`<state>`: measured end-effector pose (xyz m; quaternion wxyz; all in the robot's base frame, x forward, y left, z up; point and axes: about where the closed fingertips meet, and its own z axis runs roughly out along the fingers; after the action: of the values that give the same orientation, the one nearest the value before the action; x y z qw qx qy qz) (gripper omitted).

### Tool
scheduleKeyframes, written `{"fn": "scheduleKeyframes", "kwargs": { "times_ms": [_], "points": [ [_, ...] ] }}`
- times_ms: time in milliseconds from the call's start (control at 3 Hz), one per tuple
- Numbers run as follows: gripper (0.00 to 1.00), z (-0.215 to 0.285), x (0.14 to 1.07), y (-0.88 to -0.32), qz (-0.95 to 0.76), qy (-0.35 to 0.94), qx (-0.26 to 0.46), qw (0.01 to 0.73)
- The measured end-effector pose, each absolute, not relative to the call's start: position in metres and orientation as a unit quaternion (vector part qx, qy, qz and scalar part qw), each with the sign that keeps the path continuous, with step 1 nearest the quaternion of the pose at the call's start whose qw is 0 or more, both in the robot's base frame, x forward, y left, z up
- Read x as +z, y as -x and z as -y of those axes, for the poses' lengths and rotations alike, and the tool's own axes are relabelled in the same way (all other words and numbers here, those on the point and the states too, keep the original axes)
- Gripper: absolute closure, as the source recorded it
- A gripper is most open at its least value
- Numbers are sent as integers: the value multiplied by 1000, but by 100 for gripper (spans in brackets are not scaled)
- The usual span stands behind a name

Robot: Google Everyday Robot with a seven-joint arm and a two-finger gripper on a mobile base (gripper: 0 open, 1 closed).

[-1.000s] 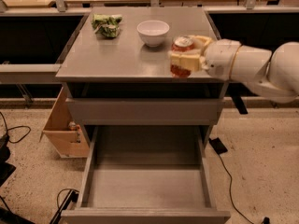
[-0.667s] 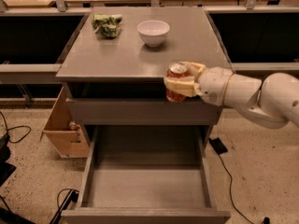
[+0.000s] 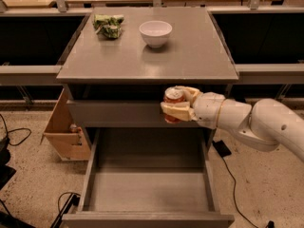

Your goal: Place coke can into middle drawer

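My gripper (image 3: 176, 104) comes in from the right on a white arm and is shut on the coke can (image 3: 173, 99), a small red can with a silver top, held upright. It hangs in front of the closed top drawer front, below the cabinet's top edge and above the rear of the middle drawer (image 3: 90, 175). That drawer is pulled far out, a wide grey tray with low side walls, and nothing shows inside it.
On the grey cabinet top (image 3: 190, 56) stand a white bowl (image 3: 155, 32) and a green snack bag (image 3: 108, 25) at the back. A cardboard box (image 3: 66, 132) sits on the floor to the left. Cables lie on the floor on both sides.
The gripper with the can has moved off the cabinet top, down and to the left, and now hangs in front of the top drawer front above the open drawer.
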<state>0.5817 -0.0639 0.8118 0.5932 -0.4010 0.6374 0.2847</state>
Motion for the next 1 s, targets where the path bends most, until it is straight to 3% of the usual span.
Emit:
{"fn": "scheduleKeyframes", "kwargs": {
  "times_ms": [1000],
  "points": [
    [100,15,655,-571,-664,380,344,544]
  ]
}}
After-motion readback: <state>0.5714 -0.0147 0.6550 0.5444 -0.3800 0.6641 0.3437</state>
